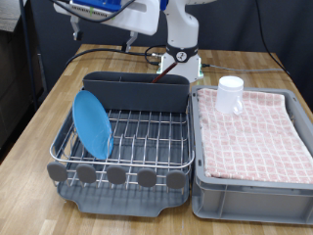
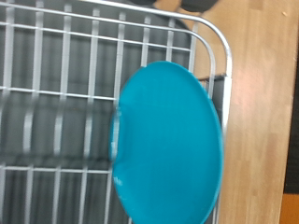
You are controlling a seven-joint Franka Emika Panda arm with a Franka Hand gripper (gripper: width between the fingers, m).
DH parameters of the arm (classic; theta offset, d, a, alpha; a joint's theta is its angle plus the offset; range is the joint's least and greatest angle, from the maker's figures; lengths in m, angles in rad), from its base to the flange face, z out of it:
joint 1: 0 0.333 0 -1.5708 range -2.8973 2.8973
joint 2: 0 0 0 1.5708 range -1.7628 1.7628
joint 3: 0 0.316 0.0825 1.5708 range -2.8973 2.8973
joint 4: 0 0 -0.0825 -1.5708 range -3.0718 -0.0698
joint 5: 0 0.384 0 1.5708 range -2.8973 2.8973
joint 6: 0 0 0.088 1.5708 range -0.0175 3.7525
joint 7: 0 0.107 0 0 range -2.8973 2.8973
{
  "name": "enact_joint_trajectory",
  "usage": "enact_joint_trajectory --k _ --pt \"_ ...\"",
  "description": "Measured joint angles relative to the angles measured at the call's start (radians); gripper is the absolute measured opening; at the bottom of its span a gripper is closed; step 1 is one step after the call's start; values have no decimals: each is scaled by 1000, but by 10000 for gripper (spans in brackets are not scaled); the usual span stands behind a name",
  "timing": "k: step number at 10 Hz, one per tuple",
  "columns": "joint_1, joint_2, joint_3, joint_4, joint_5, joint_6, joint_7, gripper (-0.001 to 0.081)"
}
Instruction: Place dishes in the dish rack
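The round bright-blue plate (image 1: 93, 123) already stands on edge in the silver wire dish rack (image 1: 147, 147) — one down. The small white cup (image 1: 230, 94) sits upturned on the pink-checked tub (image 1: 256, 137). No spoon visible; the jaws are open

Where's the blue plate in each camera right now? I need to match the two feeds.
Exterior view: the blue plate stands on edge in the dish rack, at the rack's end on the exterior view's left.
Wrist view: the blue plate fills the middle of the picture, over the rack's wires; the gripper does not show.
Shared landmark: the rack's silver wire rim runs right beside the plate in both.
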Motion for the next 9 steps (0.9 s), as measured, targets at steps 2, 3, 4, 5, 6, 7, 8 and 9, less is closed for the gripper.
enact_joint_trajectory --k 2,3,4,5,6,7,8,9 --pt "42 -39 22 15 69 -72 -81 802" --pt "62 -55 38 16 103 -111 -83 802" --pt "77 -68 57 16 132 -144 -71 802" --pt "82 -75 63 16 147 -161 -58 802" --pt "81 -74 62 16 141 -160 -58 802" --pt "82 -72 64 14 141 -177 -59 802" --pt "84 -72 75 7 143 -199 -55 802" --pt "87 -73 93 -8 145 -213 -36 802"
